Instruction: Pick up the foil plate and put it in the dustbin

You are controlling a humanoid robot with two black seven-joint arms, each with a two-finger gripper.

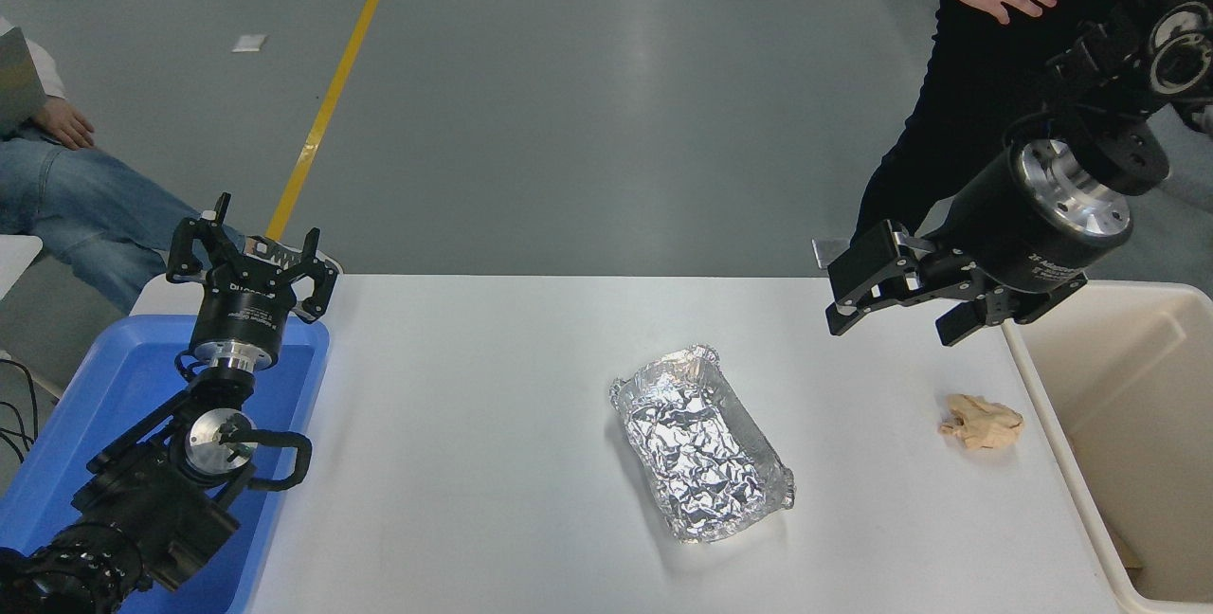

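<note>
The foil plate [699, 442] is a shiny crinkled silver tray lying on the white table [474, 462] near its middle, long side running toward the lower right. The dustbin [1128, 424] is a large cream bin at the table's right edge. My right gripper [877, 297] is open and empty, raised above the table's far right part, up and to the right of the foil plate and left of the dustbin. My left gripper [254, 249] is open and parked at the lower left above the blue tub.
A blue plastic tub [104, 396] sits at the table's left edge under the left arm. A small crumpled tan paper wad [981, 422] lies between the foil plate and the dustbin. A person in black stands at the far right; another sits at the far left.
</note>
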